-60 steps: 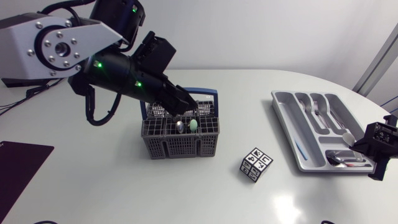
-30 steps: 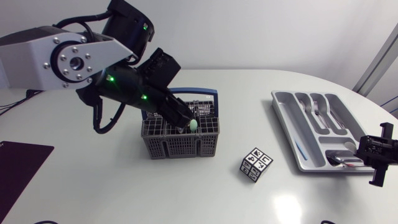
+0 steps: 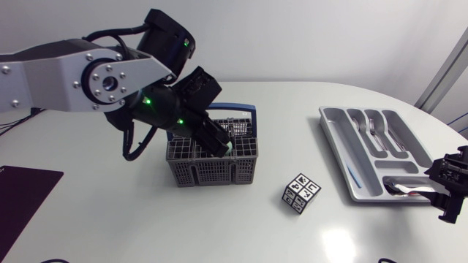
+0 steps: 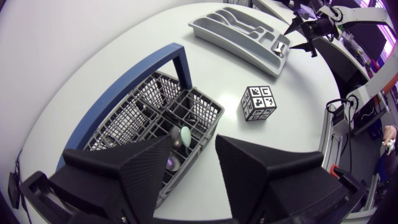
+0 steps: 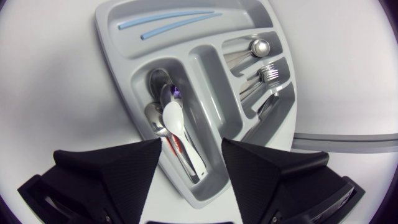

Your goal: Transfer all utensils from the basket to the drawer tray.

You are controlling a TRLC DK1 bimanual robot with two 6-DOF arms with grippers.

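On the bench (image 3: 146, 219), the basket (image 3: 212, 174) held a metal spoon (image 4: 179, 140) and a mint-green spoon (image 4: 186, 132), while the drawer tray (image 3: 338, 142) lay well apart from the basket, the right tool (image 3: 450, 186) spread and empty at its far end. The left tool (image 4: 193, 152) hung just above the basket, fingers spread, gripping nothing. To pick well, it should probably descend straight, straddle one spoon head clear of the basket's grid walls, then pinch.

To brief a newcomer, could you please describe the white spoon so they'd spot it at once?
Find the grey drawer tray on the right side of the table. Its compartment just ahead of the right gripper holds spoons. The white spoon lies on top of them, the only one that is not shiny metal.
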